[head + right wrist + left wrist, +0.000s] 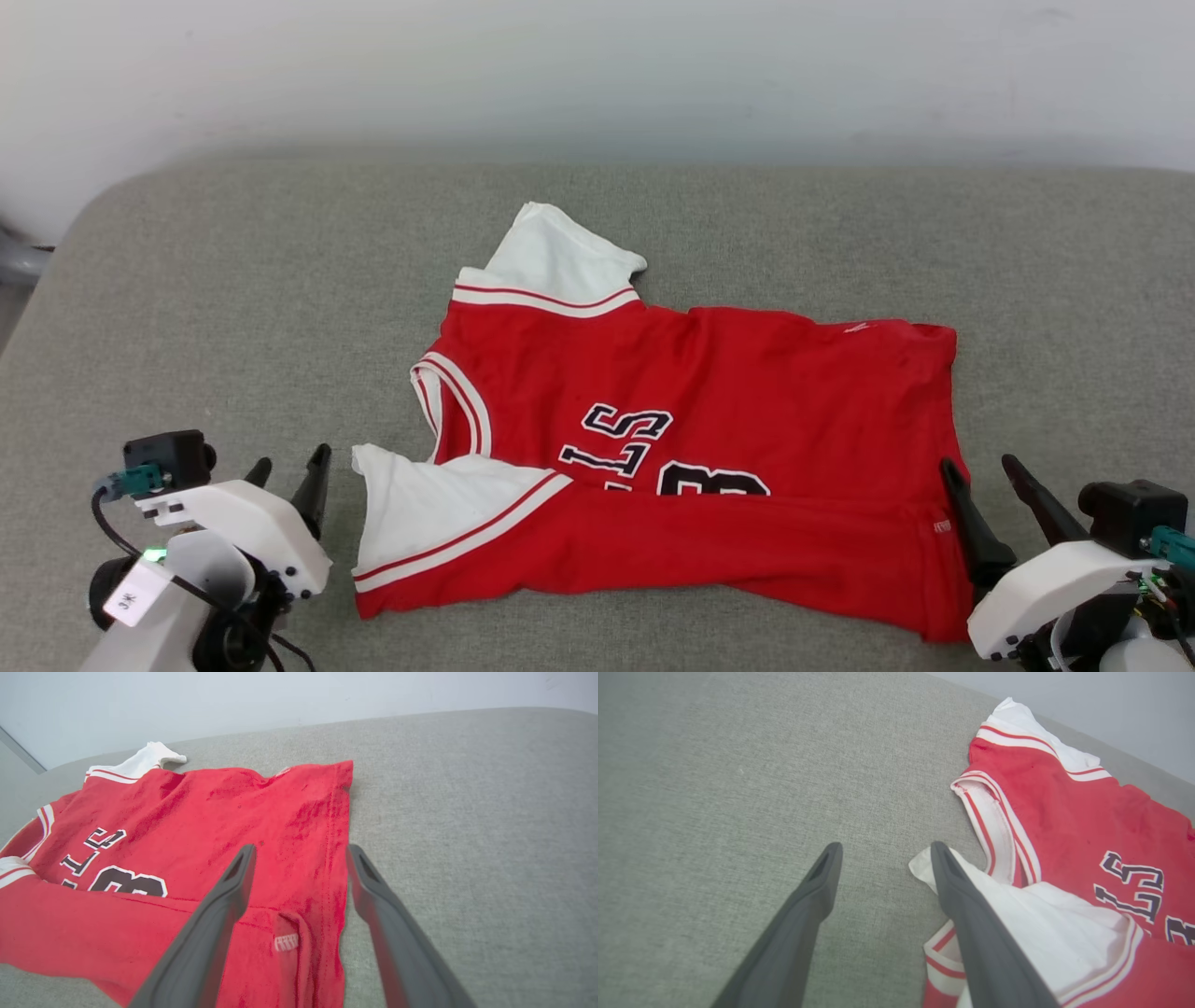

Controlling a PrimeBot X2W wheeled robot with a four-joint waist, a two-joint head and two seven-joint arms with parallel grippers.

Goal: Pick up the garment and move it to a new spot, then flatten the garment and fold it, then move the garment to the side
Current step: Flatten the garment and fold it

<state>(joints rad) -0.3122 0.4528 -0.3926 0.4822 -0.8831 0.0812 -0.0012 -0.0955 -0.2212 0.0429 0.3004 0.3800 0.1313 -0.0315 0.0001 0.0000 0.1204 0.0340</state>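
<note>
Nearest the robot, the left gripper point(289, 464) hovers low over the grey woven upholstered surface point(233, 280) with its two long dark fingers spread wide and nothing between them. It sits just beside the corner of the near white short sleeve point(420, 509). In the left wrist view one finger overlaps that sleeve's edge, but I cannot tell whether it touches the cloth. The right gripper point(978, 464) is likewise spread wide and empty, straddling the side hem point(952, 401): one finger is over red cloth, the other over bare upholstery.

Between them lies the garment point(709, 373), a red jersey-style T-shirt with red-and-white striped trim, spread sideways across the middle of the surface. Its striped collar point(448, 397) is toward the robot's left and its hem toward the right. The near long edge is turned up over the body as a red folded band point(700, 551), which covers the lower part of the black, white-outlined lettering point(621, 439).

Farther back, the far white sleeve point(551, 257) sticks out unfolded, and beyond it the pale wall point(597, 75) rises.

The shirt looks placed and flattened, with a first lengthwise fold laid down and let go. Left to do, as I judge it: bring in the far sleeve and edge, fold crosswise, then shift the bundle to the side.
</note>
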